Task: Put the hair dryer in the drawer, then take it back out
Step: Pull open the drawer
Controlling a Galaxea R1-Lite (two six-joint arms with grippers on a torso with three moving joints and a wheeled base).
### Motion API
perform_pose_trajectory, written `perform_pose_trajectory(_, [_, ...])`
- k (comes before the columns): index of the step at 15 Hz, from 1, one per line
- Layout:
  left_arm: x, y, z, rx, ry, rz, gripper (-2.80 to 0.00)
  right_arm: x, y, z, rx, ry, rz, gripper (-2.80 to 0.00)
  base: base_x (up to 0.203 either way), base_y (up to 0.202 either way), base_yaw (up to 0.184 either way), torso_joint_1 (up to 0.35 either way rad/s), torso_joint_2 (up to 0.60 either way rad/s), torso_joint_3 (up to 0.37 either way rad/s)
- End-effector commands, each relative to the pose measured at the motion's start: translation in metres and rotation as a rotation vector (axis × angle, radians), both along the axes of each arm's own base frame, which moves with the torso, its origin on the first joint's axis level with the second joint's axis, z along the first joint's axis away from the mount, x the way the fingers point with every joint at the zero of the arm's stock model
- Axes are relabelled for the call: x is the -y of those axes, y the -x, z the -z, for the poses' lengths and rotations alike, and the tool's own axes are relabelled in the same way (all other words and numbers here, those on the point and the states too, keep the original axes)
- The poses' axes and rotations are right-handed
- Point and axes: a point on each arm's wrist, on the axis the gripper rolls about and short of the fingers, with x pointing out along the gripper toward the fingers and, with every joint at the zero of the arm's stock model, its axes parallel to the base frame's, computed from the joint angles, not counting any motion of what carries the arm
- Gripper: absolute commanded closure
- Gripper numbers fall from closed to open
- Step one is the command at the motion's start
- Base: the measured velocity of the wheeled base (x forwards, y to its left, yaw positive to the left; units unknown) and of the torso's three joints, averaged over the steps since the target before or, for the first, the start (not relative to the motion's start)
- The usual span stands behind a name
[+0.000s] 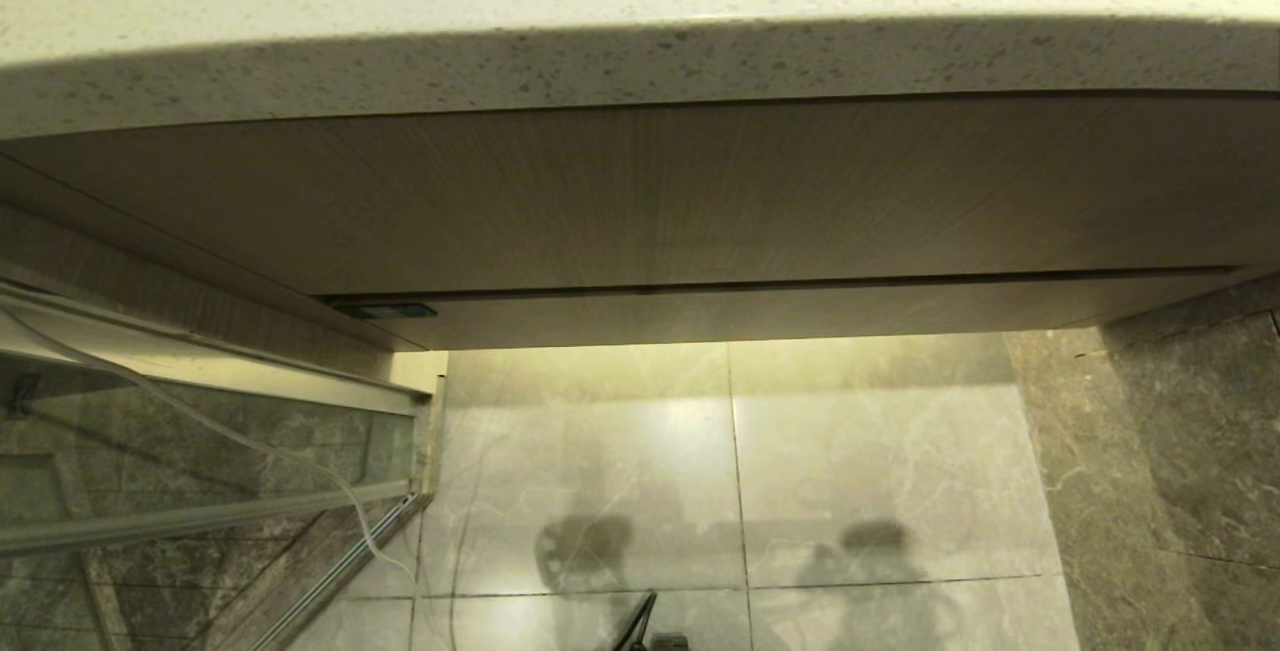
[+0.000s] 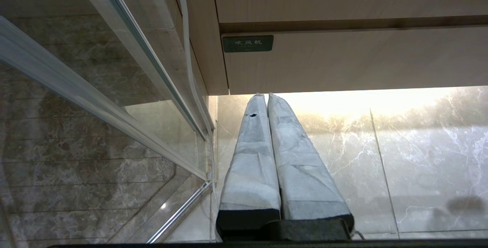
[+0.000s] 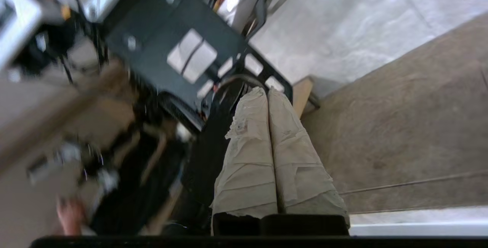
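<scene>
Nearest you in the right wrist view is the right gripper [image 3: 267, 93], its two wrapped fingers pressed together on nothing, with what looks like the robot's own dark frame blurred behind it, though the view is too smeared to be sure. In the left wrist view the left gripper [image 2: 264, 97] is likewise closed and empty, hanging low over the pale floor tiles [image 1: 880, 451], just below the bottom edge of the drawer [image 2: 343, 59], which is pushed in flush. A small green label [image 2: 248, 44] sits at that front's corner beside the glass partition [image 2: 114, 88]. Farther up comes the taller wood-grain panel [image 1: 640, 191], then the speckled stone countertop [image 1: 640, 61] at the far top. Count one drawer, one label, two grippers; no hair dryer appears anywhere, so you cannot tell which way it lies from either claw or how its barrel runs. The left gripper looks nearer the drawer front, whose long axis runs across the head view; opening it probably comes first.
</scene>
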Motion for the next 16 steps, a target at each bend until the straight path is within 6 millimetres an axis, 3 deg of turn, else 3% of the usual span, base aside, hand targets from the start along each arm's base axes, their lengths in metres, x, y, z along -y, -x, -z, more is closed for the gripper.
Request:
perform_pose_trajectory(1, [0.0, -0.004, 0.011, -0.038, 0.0, 0.0, 0.0, -0.002, -0.012, 0.011, -0.075, 0.047, -0.138, 0.0, 0.0, 0.0, 0.0, 0.0, 0.0, 0.0])
perform_pose_trajectory(3, [0.0, -0.004, 0.011, -0.038, -0.001, 0.0, 0.0, -0.004, -0.015, 0.02, -0.081, 0.026, -0.254, 0.0, 0.0, 0.0, 0.0, 0.0, 0.0, 0.0])
perform_pose_trajectory(10, [0.0, -0.004, 0.011, -0.038, 0.001, 0.0, 0.0, -0.015, -0.076, 0.05, 0.321, 0.108, -0.462, 0.0, 0.0, 0.0, 0.0, 0.0, 0.0, 0.0])
perform_pose_trajectory(13, [0.0, -0.004, 0.011, -0.038, -0.001, 0.0, 0.0, -0.019, -0.1, 0.063, 0.461, 0.147, -0.495, 0.0, 0.0, 0.0, 0.0, 0.0, 0.0, 0.0])
perform_pose_trajectory(16, [0.0, -0.004, 0.011, -0.038, 0.001, 0.0, 0.0, -0.023, -0.121, 0.078, 0.466, 0.15, -0.495, 0.0, 0.0, 0.0, 0.0, 0.0, 0.0, 0.0])
